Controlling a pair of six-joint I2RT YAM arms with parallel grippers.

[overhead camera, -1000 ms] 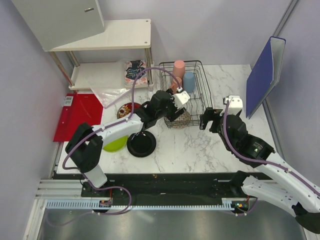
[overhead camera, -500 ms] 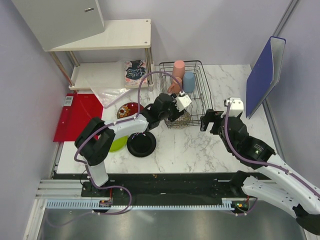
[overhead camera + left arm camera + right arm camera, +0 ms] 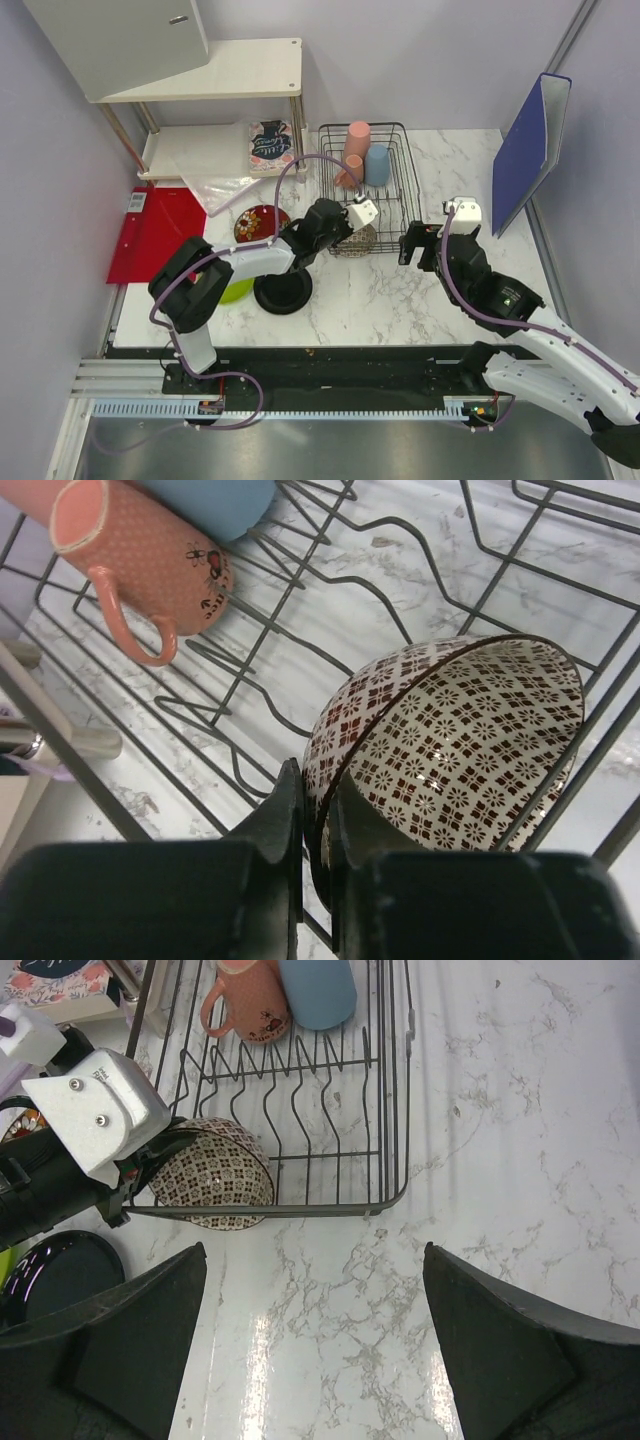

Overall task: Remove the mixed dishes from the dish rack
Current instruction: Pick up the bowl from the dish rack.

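The black wire dish rack (image 3: 400, 190) holds a tall pink cup (image 3: 357, 138), a light-blue cup (image 3: 378, 165), a small pink mug (image 3: 140, 555) and a brown-patterned beige bowl (image 3: 460, 740) tilted on edge in its near left corner. My left gripper (image 3: 318, 785) is shut on that bowl's rim, one finger inside and one outside. My right gripper (image 3: 314, 1250) hangs open over bare marble just in front of the rack's near right corner. On the table left of the rack lie a black plate (image 3: 282, 290), a lime-green plate (image 3: 235, 290) and a dark red patterned plate (image 3: 258, 218).
A white shelf (image 3: 220, 80) stands at the back left with a floral packet (image 3: 270, 140) on its lower tier. A red board (image 3: 155, 230) lies at the left edge. A blue folder (image 3: 530, 150) leans at the back right. The left arm's cable loops over the rack.
My left gripper came down to the rack's near left corner and closed on the bowl's rim. The right arm has barely moved.
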